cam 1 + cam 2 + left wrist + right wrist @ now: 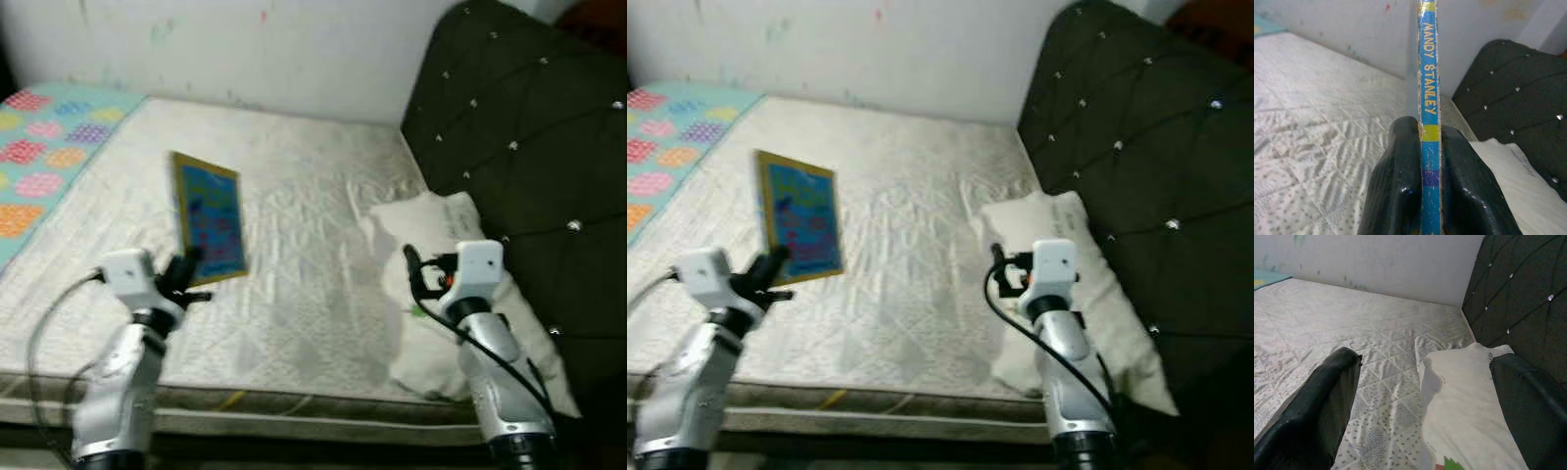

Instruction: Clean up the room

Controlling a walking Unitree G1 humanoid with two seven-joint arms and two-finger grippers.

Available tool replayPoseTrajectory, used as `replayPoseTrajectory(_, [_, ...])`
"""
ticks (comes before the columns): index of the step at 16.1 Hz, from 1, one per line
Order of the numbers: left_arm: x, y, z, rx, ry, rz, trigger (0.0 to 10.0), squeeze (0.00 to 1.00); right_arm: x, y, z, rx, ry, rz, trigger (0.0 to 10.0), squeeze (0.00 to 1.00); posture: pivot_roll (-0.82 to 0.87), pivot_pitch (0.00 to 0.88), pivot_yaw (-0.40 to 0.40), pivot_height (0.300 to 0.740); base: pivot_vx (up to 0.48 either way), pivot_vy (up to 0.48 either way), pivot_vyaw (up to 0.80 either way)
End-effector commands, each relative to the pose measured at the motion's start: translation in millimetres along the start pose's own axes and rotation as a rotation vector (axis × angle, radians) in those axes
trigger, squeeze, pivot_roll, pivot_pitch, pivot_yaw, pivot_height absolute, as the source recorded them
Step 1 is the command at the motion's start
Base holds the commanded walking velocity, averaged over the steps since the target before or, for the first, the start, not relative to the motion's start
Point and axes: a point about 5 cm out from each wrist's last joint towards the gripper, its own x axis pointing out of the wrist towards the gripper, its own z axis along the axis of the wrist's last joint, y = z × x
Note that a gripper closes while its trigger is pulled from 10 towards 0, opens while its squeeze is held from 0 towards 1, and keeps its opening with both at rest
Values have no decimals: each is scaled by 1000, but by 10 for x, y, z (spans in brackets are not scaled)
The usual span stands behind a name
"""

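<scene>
Left wrist view: book (pixel 1429 98) clamped in left tool (pixel 1430 196).

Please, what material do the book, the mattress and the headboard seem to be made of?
Book: probably thick card with a glossy printed cover; its spine edges look worn where the left end effector clamps it.
Mattress: quilted fabric, slightly shiny, with stitched diamond lines.
Headboard: dark padded upholstery, maybe velvet or faux leather, tufted with shiny studs.
</scene>
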Motion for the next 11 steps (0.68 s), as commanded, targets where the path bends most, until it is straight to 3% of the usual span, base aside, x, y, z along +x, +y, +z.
replayPoseTrajectory(1, [46,-105,32,-9,-27,-34,10000,0,14,-77,33,-14,-9,-24,10000,0,-29,0,-73,740,0,0,0])
replayPoseTrajectory(2, [49,-105,29,-9,-27,-34,10000,0,17,-79,31,-15,-8,-24,10000,0,-29,0,-73,740,0,0,0])
replayPoseTrajectory(5, [49,-104,40,-7,-32,-35,10000,0,22,-75,33,-17,-9,-22,10000,0,-29,0,-73,740,0,-480,0])
replayPoseTrajectory(11, [56,-122,67,-24,-55,-56,10000,0,30,-72,29,-15,-9,-21,10000,0,-29,0,-73,740,0,0,-68])
